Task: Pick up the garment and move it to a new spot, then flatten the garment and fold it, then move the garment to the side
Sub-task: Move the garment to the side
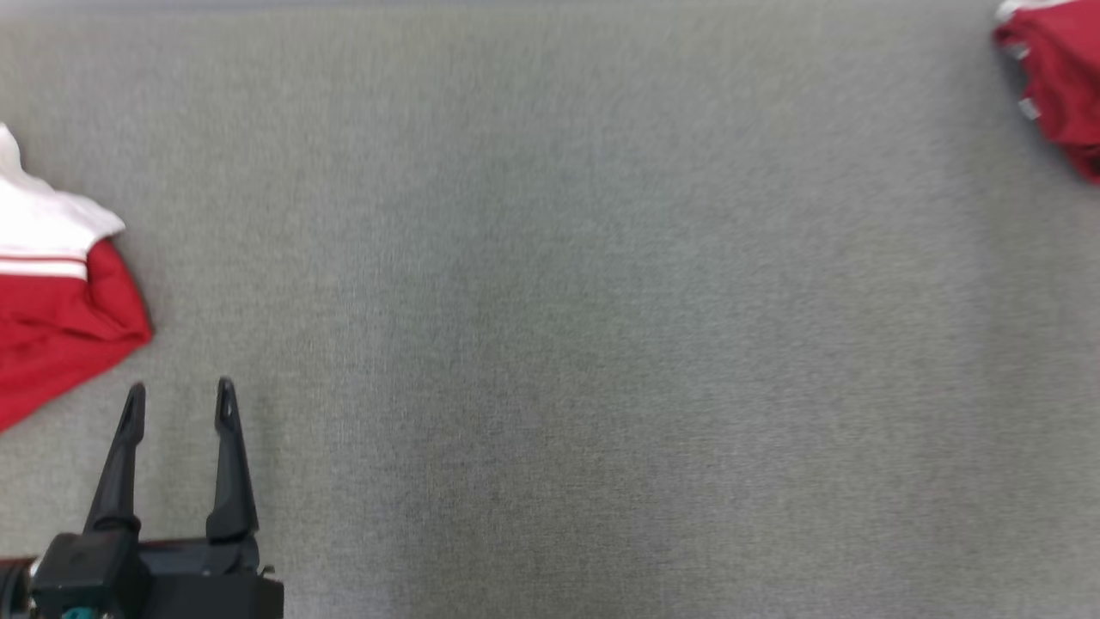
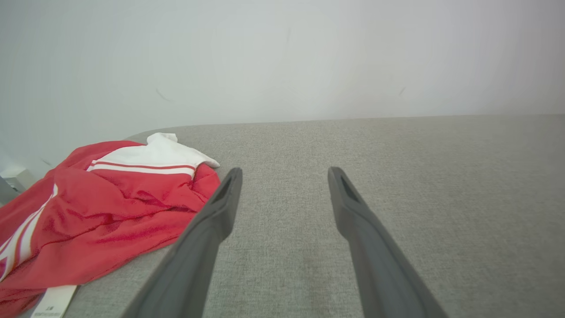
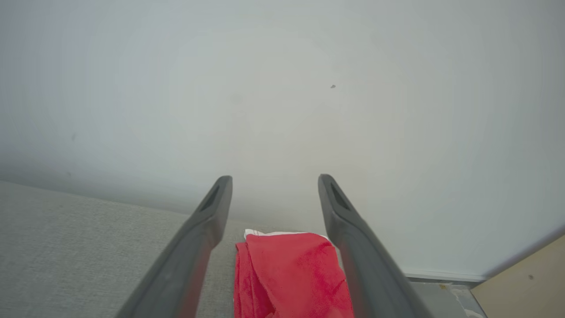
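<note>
With my left gripper (image 1: 180, 389) and right gripper (image 3: 274, 178) both spread open and empty, I should keep the right one clear of the folded garment (image 3: 287, 274) at the grey table's (image 1: 550, 309) far right corner, so its layers do not snag.

One grey woven-fabric tabletop (image 1: 550, 344) carries two garments, a crumpled red-and-white striped garment (image 1: 51, 301) and a folded red garment (image 1: 1059, 82) with white trim, and there are two dark long-fingered grippers, the left gripper (image 1: 180, 389) and the right gripper (image 3: 273, 178).
</note>
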You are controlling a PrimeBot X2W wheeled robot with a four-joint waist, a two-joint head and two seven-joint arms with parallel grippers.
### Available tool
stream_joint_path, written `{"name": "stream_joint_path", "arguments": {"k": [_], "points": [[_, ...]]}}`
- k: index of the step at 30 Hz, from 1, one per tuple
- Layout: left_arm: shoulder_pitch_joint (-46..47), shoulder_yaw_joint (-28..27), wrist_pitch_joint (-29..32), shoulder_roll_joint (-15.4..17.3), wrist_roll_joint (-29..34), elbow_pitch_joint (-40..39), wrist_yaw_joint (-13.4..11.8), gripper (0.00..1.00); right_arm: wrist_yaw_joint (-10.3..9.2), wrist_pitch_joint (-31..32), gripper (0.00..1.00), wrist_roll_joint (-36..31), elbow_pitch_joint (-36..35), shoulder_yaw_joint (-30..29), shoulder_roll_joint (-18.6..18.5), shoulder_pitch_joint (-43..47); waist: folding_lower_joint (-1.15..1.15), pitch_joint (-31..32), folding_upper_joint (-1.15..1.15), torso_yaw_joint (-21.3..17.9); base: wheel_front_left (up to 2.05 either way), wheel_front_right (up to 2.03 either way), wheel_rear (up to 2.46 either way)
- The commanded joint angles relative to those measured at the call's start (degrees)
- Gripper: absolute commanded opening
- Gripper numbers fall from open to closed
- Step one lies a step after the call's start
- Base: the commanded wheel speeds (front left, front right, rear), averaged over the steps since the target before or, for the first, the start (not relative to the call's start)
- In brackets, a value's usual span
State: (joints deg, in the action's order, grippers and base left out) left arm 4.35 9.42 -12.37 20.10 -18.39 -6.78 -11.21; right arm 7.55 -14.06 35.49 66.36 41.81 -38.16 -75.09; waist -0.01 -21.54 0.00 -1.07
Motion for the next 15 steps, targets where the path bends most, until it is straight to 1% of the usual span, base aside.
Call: {"name": "stream_joint_path", "arguments": {"k": [1, 4, 7, 12, 15], "points": [[-1.1, -0.4, -0.5, -0.2, -0.9, 0.4, -0.3, 1.0, -0.14, -0.6, 1.0, 1.2, -0.7, -0.8, 1.3, 1.9, 0.01, 4.7, 0.0, -2.3, 0.0, 0.0, 0.0], [-2.4, -0.7, -0.9, -0.4, -1.1, 1.6, -0.5, 1.0, -0.14, -1.1, 1.0, 2.3, -3.1, -2.8, 3.3, 5.3, 0.01, 7.3, 0.0, -3.1, 0.0, 0.0, 0.0], [-3.5, -0.6, -1.2, -0.4, -1.1, 2.3, -0.7, 1.0, -0.14, -1.1, 1.0, 1.5, -8.2, -6.5, 5.1, 9.8, 0.01, 9.8, 0.0, -3.4, 0.0, 0.0, 0.0], [-4.3, 0.6, -0.8, -0.6, -1.3, 3.9, -0.1, 1.0, -0.14, -1.1, 1.0, -1.3, -17.8, -14.1, 7.5, 20.7, 0.01, 14.1, 0.0, -2.9, 0.0, 0.0, 0.0], [-4.6, 1.2, -0.6, -0.7, -1.2, 4.7, 0.1, 1.0, -0.14, -1.1, 1.0, -3.9, -23.6, -20.4, 9.5, 28.2, 0.01, 16.4, 0.0, -2.5, 0.0, 0.0, 0.0]]}}
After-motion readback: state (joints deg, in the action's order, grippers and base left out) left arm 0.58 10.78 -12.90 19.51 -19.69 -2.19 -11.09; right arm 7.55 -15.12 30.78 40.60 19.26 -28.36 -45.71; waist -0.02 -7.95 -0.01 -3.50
